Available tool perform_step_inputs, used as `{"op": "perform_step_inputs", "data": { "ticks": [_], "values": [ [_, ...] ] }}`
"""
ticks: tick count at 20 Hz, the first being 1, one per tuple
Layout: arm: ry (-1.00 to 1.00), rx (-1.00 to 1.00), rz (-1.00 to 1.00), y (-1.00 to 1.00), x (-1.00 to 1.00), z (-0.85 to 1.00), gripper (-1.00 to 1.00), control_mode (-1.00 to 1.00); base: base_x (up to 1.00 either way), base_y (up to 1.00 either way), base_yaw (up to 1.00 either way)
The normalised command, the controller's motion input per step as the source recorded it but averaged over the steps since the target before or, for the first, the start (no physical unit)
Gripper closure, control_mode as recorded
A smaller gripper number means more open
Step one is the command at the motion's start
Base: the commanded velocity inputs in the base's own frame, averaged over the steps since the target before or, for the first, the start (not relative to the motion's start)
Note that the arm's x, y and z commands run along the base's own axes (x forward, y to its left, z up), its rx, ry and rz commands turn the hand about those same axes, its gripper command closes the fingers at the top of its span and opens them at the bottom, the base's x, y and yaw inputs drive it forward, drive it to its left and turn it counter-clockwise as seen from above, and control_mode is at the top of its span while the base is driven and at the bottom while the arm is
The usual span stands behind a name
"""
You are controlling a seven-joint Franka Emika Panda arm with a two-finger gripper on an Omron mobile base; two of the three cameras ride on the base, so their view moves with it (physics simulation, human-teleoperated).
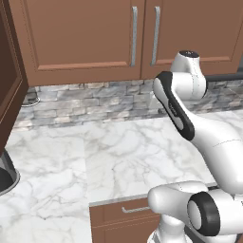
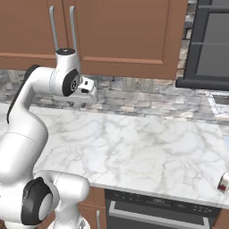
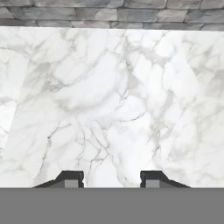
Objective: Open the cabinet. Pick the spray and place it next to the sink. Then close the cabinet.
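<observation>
The cabinet (image 1: 85,42) hangs above the counter, its two brown doors shut, with long silver bar handles (image 1: 134,35) side by side. From the right base view the same doors (image 2: 120,31) and handles (image 2: 53,29) show behind my arm. My gripper (image 3: 111,179) points down at bare marble, its two dark fingertips (image 3: 70,178) apart with nothing between them. In the right base view the hand (image 2: 88,91) hovers just below the cabinet, in front of the stone backsplash. The spray is out of view, and the sink just shows at the left edge of the left base view.
A marble counter (image 1: 118,156) runs under the cabinet, with a drawer front (image 1: 128,211) below it. A dark brown panel (image 1: 9,85) juts in at the left. A dark hood (image 2: 208,44) hangs at the right. A small pale and red object (image 2: 223,182) sits at the counter's right edge.
</observation>
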Motion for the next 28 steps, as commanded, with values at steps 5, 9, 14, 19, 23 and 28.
{"op": "perform_step_inputs", "data": {
  "ticks": [5,9,14,19,23,28],
  "values": [
    [0.00,0.00,0.00,0.04,0.00,0.00,-1.00,-1.00,0.00,0.00,0.00],
    [-0.13,0.00,0.00,0.25,0.00,0.00,-1.00,-1.00,0.00,0.00,0.00],
    [-0.19,0.00,0.00,0.22,-0.34,0.27,-1.00,-1.00,0.00,0.00,0.00],
    [-0.26,0.00,0.00,0.17,-0.47,0.39,-1.00,-1.00,0.00,0.00,0.00],
    [-0.31,0.00,0.00,0.00,-0.28,0.28,-1.00,-1.00,0.00,0.00,0.00],
    [-0.24,0.00,0.00,0.00,-0.04,0.37,-1.00,-1.00,0.00,0.00,0.00]
  ]
}}
